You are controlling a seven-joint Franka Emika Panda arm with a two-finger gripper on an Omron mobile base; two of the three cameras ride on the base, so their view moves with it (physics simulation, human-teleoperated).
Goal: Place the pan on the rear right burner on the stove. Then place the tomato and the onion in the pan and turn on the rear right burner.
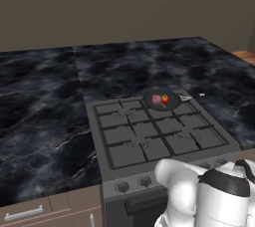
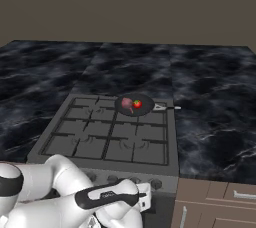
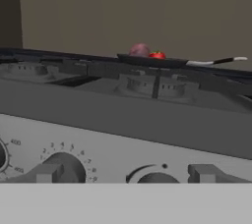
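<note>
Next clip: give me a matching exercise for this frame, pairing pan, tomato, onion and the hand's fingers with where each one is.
Things:
1. pan
2. tomato
3. onion
4. fingers

Places:
A. in the pan, on the side toward its handle
B. low in front of the stove, facing the knobs
C. on the rear right burner
D. in the pan, on the side away from its handle

Pairs: 1-C, 2-A, 3-D, 4-B
</note>
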